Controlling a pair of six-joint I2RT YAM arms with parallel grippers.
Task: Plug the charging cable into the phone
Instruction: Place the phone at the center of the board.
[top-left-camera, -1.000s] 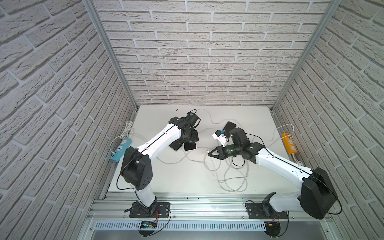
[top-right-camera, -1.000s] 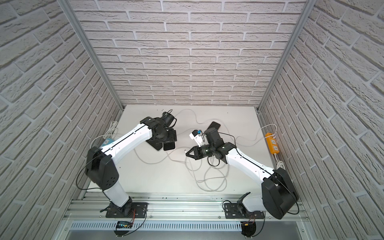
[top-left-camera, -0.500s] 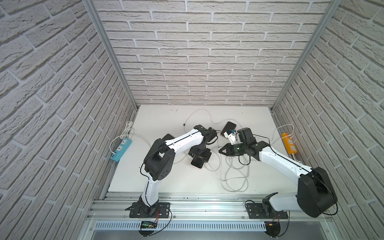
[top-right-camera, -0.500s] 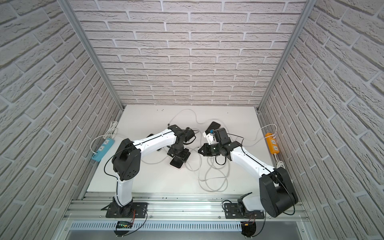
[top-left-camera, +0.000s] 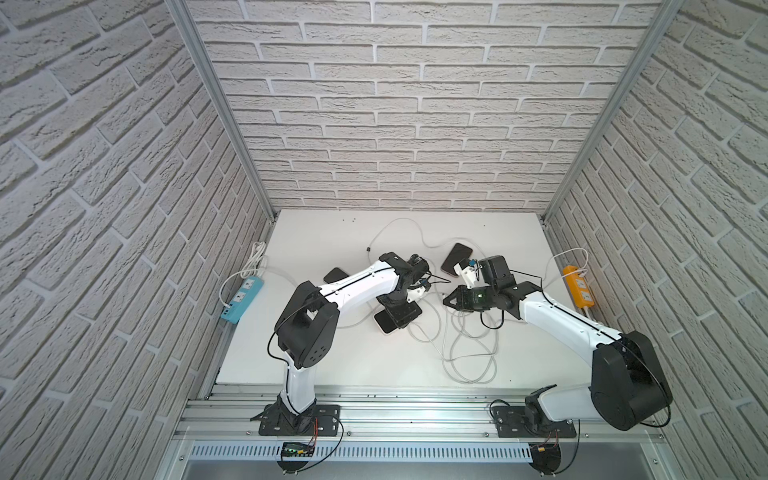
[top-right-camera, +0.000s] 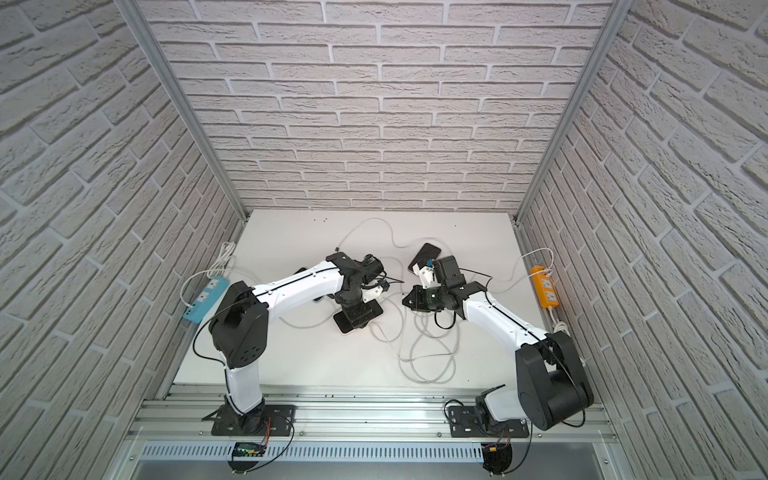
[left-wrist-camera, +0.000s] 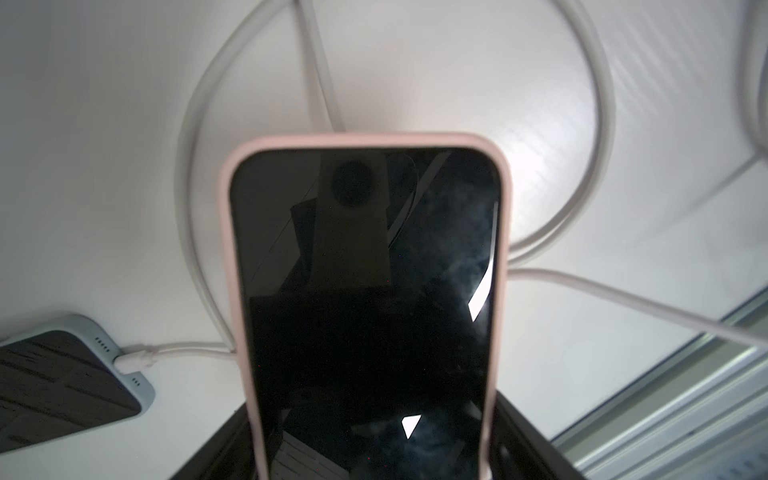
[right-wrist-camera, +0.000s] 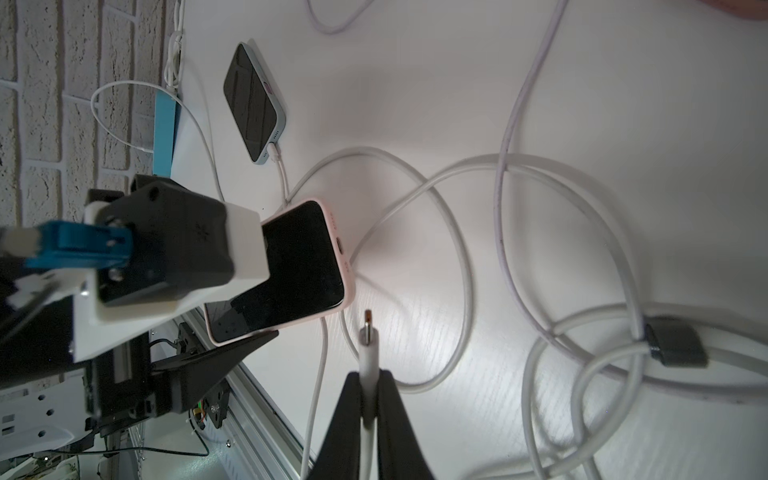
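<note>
We have left gripper (left-wrist-camera: 370, 444) clamped on pink-cased black-screen phone (left-wrist-camera: 365, 270), right gripper (right-wrist-camera: 369, 386) pinching white charging-cable plug (right-wrist-camera: 368, 353). Tip past its fingers (right-wrist-camera: 345, 415), short of port (right-wrist-camera: 340, 245).

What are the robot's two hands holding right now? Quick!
Left gripper: closed on the pink-cased phone.
Right gripper: closed on the charging cable's plug.

Open air lies between the plug (right-wrist-camera: 368, 353) and the port end of the pink phone (right-wrist-camera: 299, 266). Loose cable loops (right-wrist-camera: 498, 208) crowd the bench (right-wrist-camera: 623, 83) beneath the phone; a blue phone (right-wrist-camera: 253, 104) lies well apart.
</note>
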